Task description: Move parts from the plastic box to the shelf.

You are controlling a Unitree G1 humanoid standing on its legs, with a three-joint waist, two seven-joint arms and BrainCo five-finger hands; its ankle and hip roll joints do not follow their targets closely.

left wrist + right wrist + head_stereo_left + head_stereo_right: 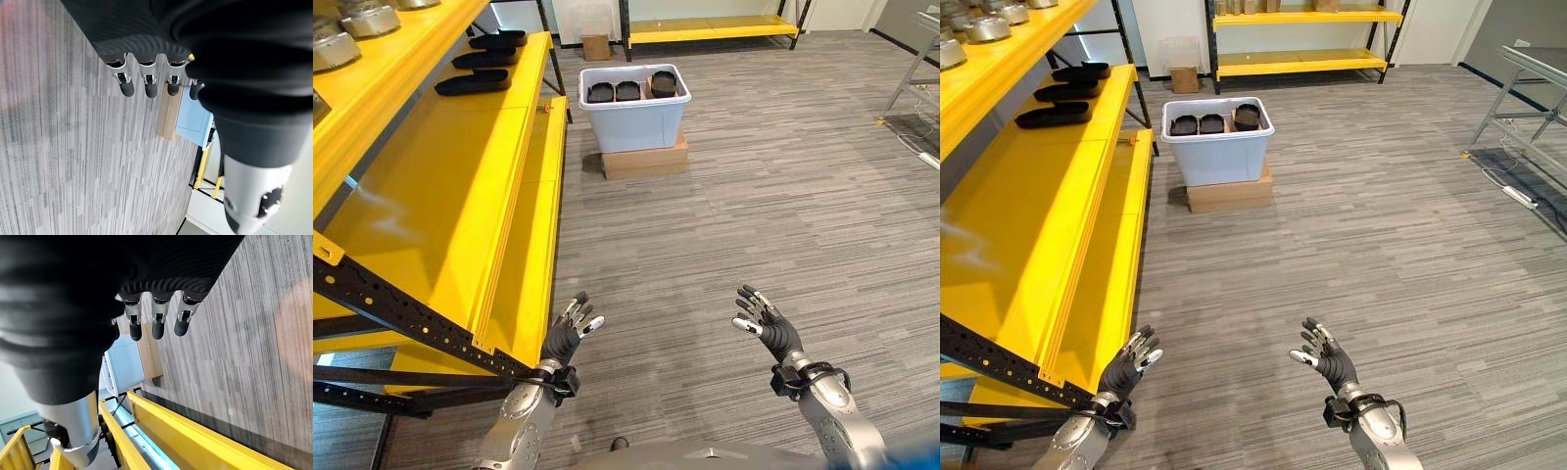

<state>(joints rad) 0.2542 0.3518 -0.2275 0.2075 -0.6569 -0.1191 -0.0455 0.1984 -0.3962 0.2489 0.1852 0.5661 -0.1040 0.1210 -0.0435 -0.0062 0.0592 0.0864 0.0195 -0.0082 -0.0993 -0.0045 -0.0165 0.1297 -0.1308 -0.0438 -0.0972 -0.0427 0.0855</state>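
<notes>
Your left hand (570, 333) and right hand (766, 323) hang empty, fingers spread, over the floor. Black parts (628, 90), apparently three, lie in the plastic box (636, 122) beside the yellow shelf (450, 206).

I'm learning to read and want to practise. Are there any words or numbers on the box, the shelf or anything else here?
No words or numbers can be read in these pictures.
The pale blue plastic box shows plain walls.
The flat brown cardboard carton under it shows no print.
The yellow metal shelf and the black oval parts on it carry no visible label.
</notes>
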